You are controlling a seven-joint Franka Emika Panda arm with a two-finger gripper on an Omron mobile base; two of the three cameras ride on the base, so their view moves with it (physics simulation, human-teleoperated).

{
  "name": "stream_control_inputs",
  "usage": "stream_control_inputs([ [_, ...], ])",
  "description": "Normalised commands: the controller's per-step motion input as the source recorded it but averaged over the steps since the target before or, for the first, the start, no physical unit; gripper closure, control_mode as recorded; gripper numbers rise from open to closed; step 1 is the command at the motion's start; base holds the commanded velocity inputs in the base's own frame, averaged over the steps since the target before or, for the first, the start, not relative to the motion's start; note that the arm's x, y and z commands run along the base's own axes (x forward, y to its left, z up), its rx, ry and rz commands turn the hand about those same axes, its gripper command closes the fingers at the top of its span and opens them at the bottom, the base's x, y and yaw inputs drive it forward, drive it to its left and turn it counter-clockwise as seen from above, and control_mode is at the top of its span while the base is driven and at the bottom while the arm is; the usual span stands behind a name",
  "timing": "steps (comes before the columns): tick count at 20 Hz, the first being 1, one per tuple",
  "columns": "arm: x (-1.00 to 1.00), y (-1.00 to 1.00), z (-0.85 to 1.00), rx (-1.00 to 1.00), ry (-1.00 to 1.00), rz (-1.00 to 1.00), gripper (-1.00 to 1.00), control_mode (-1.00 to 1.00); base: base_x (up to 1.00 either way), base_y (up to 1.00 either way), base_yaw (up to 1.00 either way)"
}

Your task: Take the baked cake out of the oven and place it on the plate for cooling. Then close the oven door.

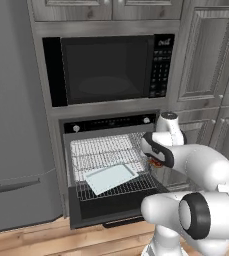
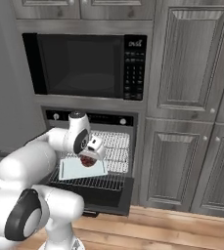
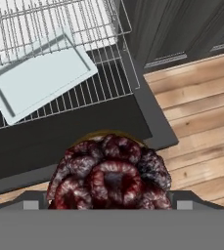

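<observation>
Grey panelled cabinets (image 2: 182, 73); black microwave (image 1: 108, 70); grey fridge (image 1: 11, 125); wooden plank floor (image 3: 196, 107).

The cake (image 3: 109, 173) is small, round and dark red-brown, with bumpy lumps all over its top. It is up in the air, out in front of the oven (image 1: 108, 160), above the door's right side. The oven is black with two white knobs on its strip. Its door (image 1: 113, 207) hangs wide open, dropped down flat. The wire racks inside are silver, and the lower one sticks out over the door.
</observation>
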Motion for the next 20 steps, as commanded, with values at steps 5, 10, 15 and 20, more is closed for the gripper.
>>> stream_control_inputs([
  [5, 0.0, 0.0, 0.0, 0.0, 0.0, 0.0, 1.0, 1.0, -0.5, -0.07, -0.14],
  [10, 0.0, 0.0, 0.0, 0.0, 0.0, 0.0, 1.0, 1.0, 0.02, -0.11, -0.57],
  [15, 0.0, 0.0, 0.0, 0.0, 0.0, 0.0, 1.0, 1.0, 0.03, 0.0, -0.86],
  [20, 0.0, 0.0, 0.0, 0.0, 0.0, 0.0, 1.0, 1.0, 0.02, 0.0, -0.88],
])
